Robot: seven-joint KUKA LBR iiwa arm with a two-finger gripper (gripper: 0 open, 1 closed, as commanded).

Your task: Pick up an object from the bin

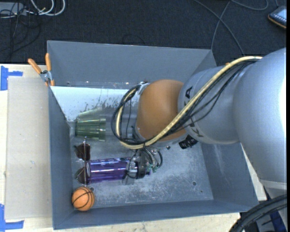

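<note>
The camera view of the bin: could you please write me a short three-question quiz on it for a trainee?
1. Where in the bin does the orange ball lie?
2. True or false: the green cup stands upright.
3. Which thing is nearest the gripper? A the orange ball; B the purple cylinder; C the green cup.

Key
1. In the view's lower left corner of the bin, apart from the purple cylinder.
2. False: it lies on its side.
3. B: the gripper is at the purple cylinder's right end.
</note>
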